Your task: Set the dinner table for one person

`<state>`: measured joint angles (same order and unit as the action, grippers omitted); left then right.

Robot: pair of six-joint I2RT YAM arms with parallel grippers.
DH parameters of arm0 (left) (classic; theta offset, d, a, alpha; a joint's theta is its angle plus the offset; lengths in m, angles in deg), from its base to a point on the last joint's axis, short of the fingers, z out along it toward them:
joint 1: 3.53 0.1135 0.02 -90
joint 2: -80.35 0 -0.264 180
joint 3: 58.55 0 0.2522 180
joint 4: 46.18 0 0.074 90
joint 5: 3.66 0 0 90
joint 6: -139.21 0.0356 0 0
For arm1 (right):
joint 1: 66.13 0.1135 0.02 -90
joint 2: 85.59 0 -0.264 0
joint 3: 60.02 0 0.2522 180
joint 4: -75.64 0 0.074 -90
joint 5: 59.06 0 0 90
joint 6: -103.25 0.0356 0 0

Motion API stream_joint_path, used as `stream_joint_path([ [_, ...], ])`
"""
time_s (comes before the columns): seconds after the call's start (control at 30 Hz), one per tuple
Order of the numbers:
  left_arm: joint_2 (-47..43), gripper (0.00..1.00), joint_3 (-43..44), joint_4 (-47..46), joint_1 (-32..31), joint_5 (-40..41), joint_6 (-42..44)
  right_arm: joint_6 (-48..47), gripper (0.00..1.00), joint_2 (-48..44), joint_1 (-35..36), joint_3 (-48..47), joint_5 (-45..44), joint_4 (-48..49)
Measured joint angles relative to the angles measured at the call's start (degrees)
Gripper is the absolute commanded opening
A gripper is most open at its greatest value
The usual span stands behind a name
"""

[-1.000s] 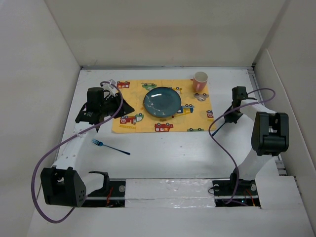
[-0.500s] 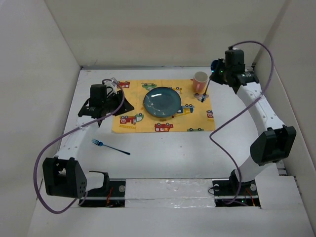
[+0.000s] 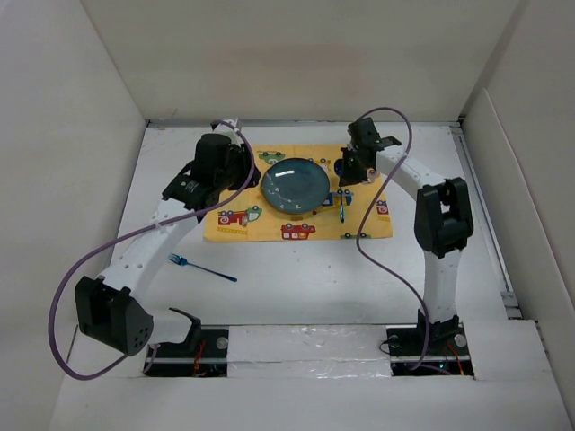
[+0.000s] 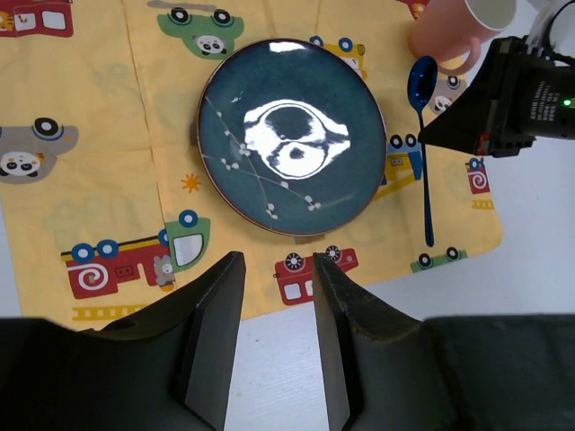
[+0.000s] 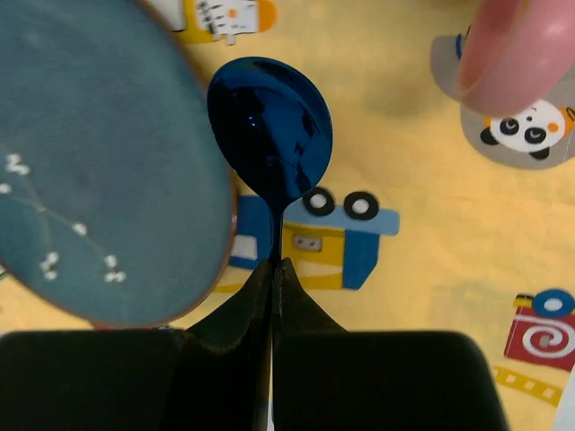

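right of the plate (image 3: 295, 186), clamps the spoon (image 5: 269, 126) in the right gripper (image 5: 272, 267), where cutlery belongs. hangs the left gripper (image 4: 277, 262) parted, empty.

Your white dinner table (image 3: 305, 287) carries a yellow placemat (image 3: 265, 232) toward its far side, and a blue fork (image 3: 203, 268) lies apart, near-left.

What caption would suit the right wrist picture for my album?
Right gripper shut on a blue spoon, between teal plate and pink mug, yellow car-print placemat beneath.
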<state>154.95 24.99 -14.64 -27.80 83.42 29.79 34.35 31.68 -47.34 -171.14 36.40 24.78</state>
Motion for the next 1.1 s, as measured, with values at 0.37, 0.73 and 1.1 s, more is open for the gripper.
stream_joint_path([
  [0.37, -0.1, 0.34, -3.5, 0.6, 0.0, 1.3, -3.9, -1.5, 0.0, 10.2, -2.9, -10.0, 0.3, -1.5],
  [0.73, -0.1, 0.34, -3.5, 1.1, 0.0, 1.9, -5.3, -1.4, 0.14, 11.9, -3.1, -9.6, -0.5, -2.1],
  [1.1, -0.6, 0.2, -3.5, 6.5, 1.3, 12.0, -13.5, -1.2, 0.46, 10.7, -0.9, -7.6, -2.6, -1.9],
])
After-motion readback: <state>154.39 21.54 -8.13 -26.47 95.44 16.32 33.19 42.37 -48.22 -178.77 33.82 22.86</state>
